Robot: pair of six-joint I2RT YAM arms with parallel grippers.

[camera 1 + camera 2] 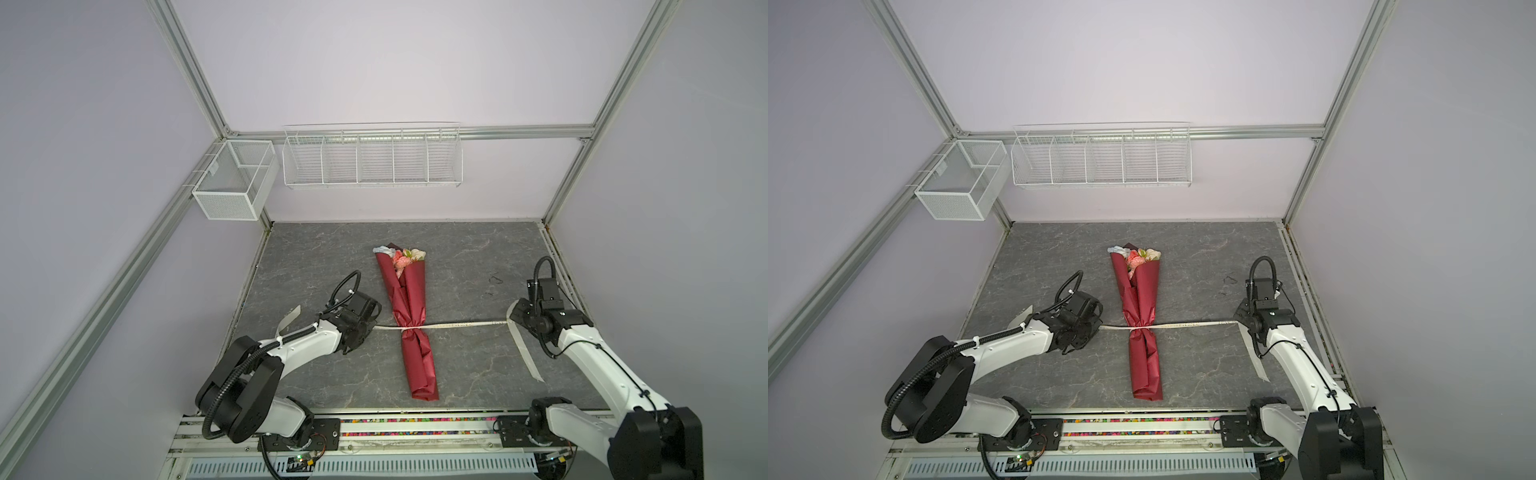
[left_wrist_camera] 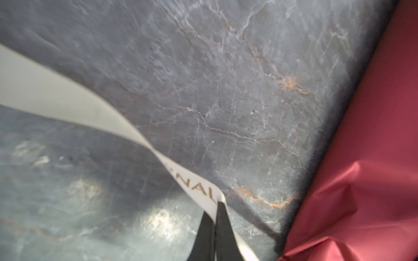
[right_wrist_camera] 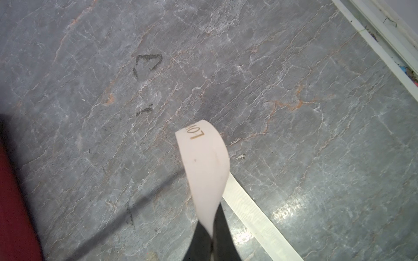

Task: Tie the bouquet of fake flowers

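Here, bouquet (image 1: 409,299): crinkled dark-red paper cone, fake roses, centre of grey veined table (image 1: 465,270).
ribbon (image 1: 453,324): flat, cream, printed, taut round its waist.
left gripper (image 2: 213,210): clamped on ribbon.
right gripper (image 3: 209,217): clamped on ribbon.

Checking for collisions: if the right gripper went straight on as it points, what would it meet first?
Likely the bare table, near the dark triangle mark; the bouquet lies well aside.
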